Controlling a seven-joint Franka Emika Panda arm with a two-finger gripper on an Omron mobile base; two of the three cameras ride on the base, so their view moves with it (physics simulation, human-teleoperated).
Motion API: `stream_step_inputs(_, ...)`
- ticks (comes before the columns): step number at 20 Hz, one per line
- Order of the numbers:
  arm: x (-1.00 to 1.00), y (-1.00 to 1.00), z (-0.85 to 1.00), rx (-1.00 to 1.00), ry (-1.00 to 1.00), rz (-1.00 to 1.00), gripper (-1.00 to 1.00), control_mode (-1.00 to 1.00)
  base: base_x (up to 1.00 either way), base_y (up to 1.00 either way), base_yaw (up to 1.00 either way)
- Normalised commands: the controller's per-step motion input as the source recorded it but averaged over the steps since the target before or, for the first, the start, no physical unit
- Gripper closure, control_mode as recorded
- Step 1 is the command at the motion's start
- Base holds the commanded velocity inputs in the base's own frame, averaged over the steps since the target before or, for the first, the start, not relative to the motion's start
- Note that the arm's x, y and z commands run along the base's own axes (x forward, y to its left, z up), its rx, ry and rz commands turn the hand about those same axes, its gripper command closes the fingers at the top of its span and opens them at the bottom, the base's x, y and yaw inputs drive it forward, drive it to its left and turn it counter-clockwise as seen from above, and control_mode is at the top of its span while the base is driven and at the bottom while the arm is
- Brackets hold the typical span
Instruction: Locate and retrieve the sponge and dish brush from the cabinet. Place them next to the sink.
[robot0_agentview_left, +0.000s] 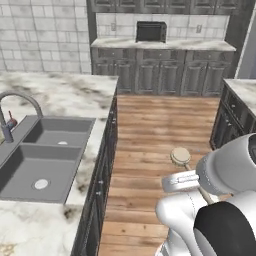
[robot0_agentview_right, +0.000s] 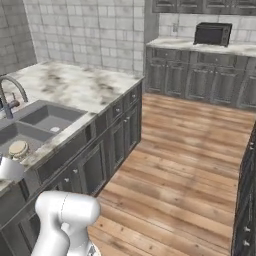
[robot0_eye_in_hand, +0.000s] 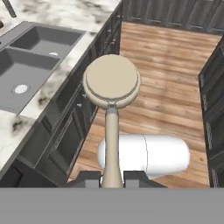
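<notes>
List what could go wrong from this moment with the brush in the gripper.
1. The gripper pinches the dish brush low on its thin handle, head far out: it may pivot or slip.
2. The brush hangs over the wood floor, not the marble counter; a drop lands there.
3. Released carelessly, it could fall to the floor.

The 2 base views look forward and down from behind, sharing the sink (robot0_agentview_left: 45, 160); the hand view looks along the hand (robot0_eye_in_hand: 112, 177).
</notes>
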Motion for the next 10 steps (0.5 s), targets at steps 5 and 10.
stream_step_inputs(5, 0.00, 0.00, 0.00, 0.00, 0.00, 0.00, 1.00, 1.00, 0.31, -0.07, 0.45)
stream_step_inputs(10, 0.00, 0.00, 0.00, 0.00, 0.00, 0.00, 1.00, 1.00, 0.15, 0.00, 0.50)
